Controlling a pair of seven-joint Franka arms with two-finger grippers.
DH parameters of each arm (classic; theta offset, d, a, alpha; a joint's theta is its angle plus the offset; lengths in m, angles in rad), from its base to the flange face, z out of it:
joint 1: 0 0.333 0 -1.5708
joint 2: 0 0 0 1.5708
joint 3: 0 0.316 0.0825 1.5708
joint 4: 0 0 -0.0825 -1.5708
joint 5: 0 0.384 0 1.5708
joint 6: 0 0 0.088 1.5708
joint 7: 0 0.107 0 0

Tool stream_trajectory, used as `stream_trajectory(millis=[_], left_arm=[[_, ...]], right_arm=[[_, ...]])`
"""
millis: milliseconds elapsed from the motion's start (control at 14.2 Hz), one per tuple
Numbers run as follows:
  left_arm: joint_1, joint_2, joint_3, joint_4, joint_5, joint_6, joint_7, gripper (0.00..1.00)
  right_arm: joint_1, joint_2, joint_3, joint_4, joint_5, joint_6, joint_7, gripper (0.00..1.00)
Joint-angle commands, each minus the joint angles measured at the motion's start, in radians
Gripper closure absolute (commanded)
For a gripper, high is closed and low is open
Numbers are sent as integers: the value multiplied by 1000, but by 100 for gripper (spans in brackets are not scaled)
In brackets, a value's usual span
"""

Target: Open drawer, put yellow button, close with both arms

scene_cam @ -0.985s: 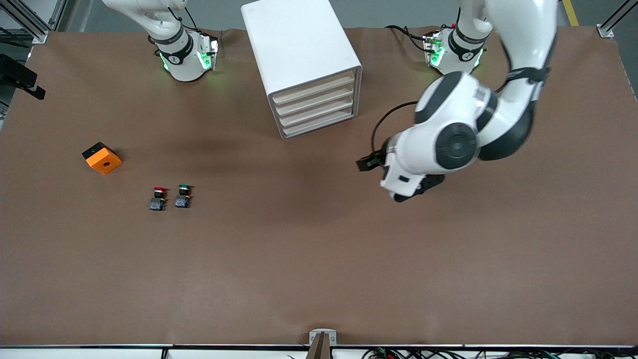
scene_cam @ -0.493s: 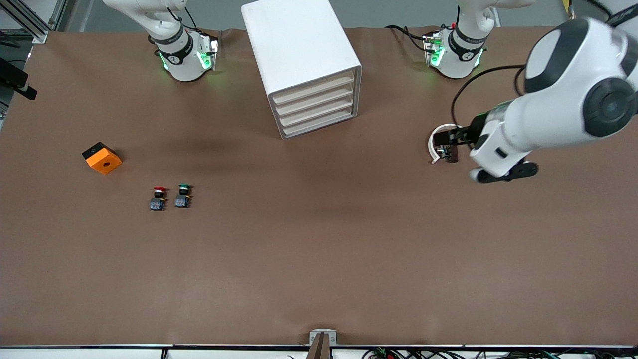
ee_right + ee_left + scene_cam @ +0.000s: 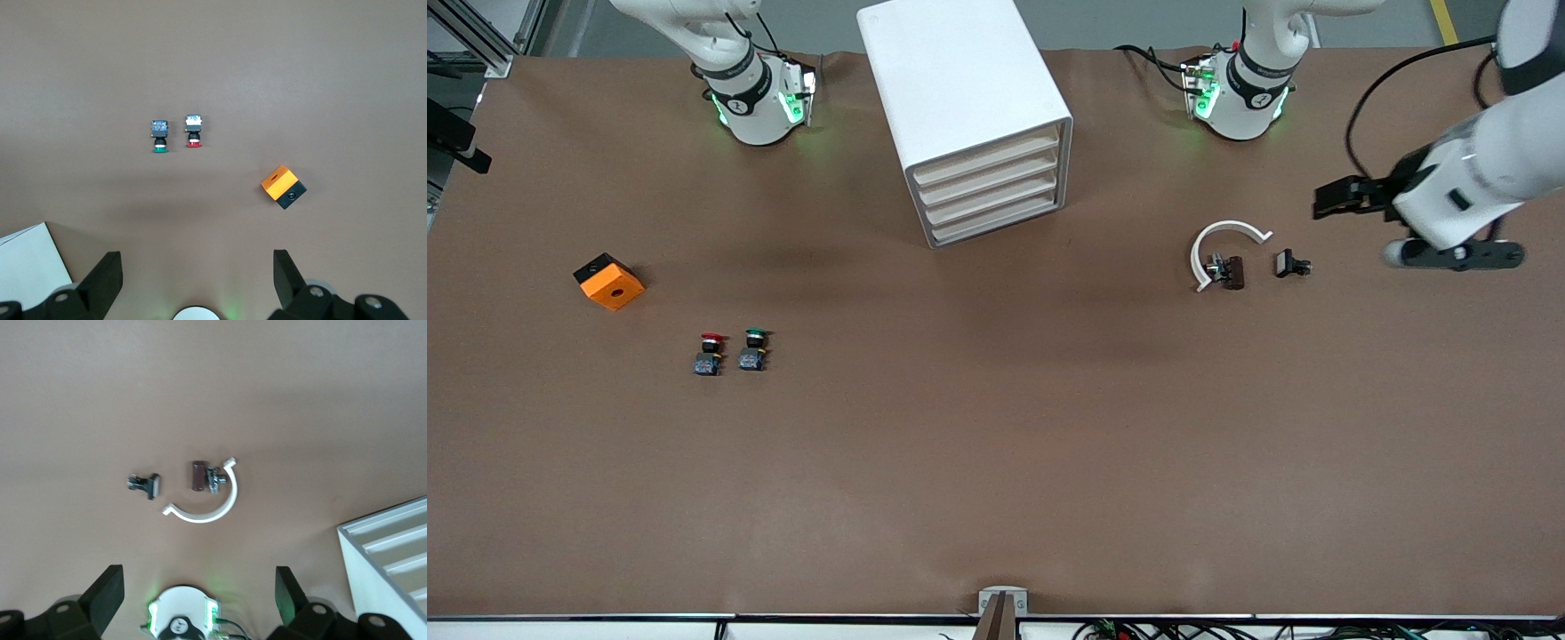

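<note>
So the brown paper-covered table (image 3: 996, 462) has the tall white rounded cabinet (image 3: 951, 80) up by the robot bases, and its top cream-fronted drawer (image 3: 985, 160) is pushed in flush like the three below it. I can't spot any yellow-capped button out on the table. The left arm's black two-finger gripper (image 3: 1334, 200) hangs over the table at its own end, fingers spread apart and holding nothing. The right arm's gripper (image 3: 193, 280) is up high too, fingers (image 3: 107, 277) wide, looking down on an orange and black cube (image 3: 608, 281), a red-capped button (image 3: 709, 354) and a green-capped button (image 3: 753, 350) side by side. Near the left gripper lie a white curved plastic clip (image 3: 1223, 244) and a small black part (image 3: 1288, 264).
</note>
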Motion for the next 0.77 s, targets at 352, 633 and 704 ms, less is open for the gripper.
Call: stream_trajectory(millis=[352, 633, 704], left_arm=[[124, -205, -129, -267, 56, 247, 29, 0], [154, -202, -191, -189, 56, 229, 12, 0], [154, -200, -191, -167, 55, 215, 12, 0]], right_arm=[[-11, -66, 11, -77, -1, 31, 36, 0], [-11, -106, 13, -126, -1, 63, 36, 0], [-11, -106, 13, -126, -1, 65, 36, 0]])
